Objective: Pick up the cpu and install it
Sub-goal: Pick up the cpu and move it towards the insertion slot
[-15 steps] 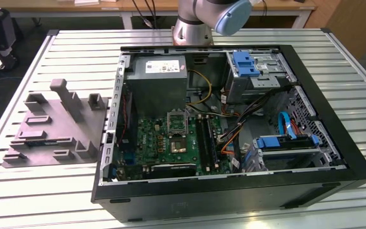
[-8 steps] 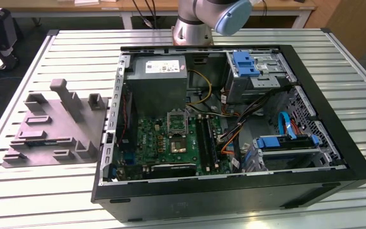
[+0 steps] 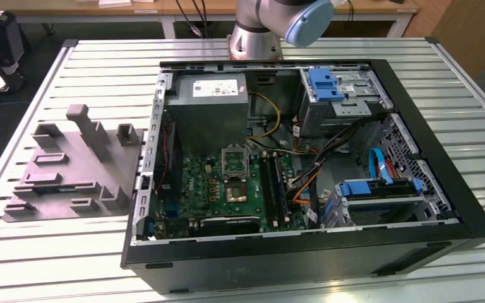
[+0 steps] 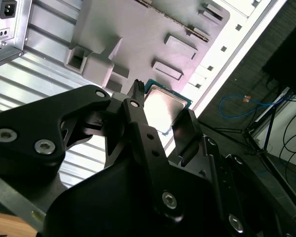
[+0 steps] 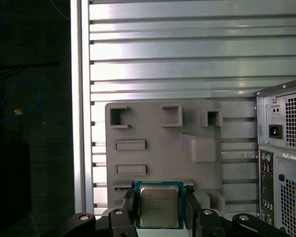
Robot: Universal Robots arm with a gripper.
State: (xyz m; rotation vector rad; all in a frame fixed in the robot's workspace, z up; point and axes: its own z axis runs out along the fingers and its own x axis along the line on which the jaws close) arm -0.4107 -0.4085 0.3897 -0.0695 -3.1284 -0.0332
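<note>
Ribbed aluminium forms the counter (image 3: 48,252), its long pale slats giving a flat, stiff bed for everything it carries. The largest thing on it is the black computer case (image 3: 310,262), laid on its side with the panel off, so the green board (image 3: 217,189) faces up and can be reached from above. A dull grey metal power box (image 3: 213,110) fills the case's far end, and a silver-framed square socket (image 3: 235,192) lies near the middle of the board. Just beside the case, on the exterior view's left, sits a matte grey moulded tray (image 3: 65,183) with raised blocks and shallow recesses. I judge these are shaped to keep loose parts in known places. In the first wrist view the cpu (image 5: 159,206), a small flat square with a brushed silvery lid and a thin greenish rim, is held in the black pincer (image 5: 160,196). The pincer is closed narrowly on two opposite edges, which leaves the lid and underside untouched. In the second wrist view one slim, angular finger (image 4: 138,116) lies against the chip's side, though the contact on the other side is partly hidden. The cpu appears to hang well above the tray, outside the case and apart from the socket.
</note>
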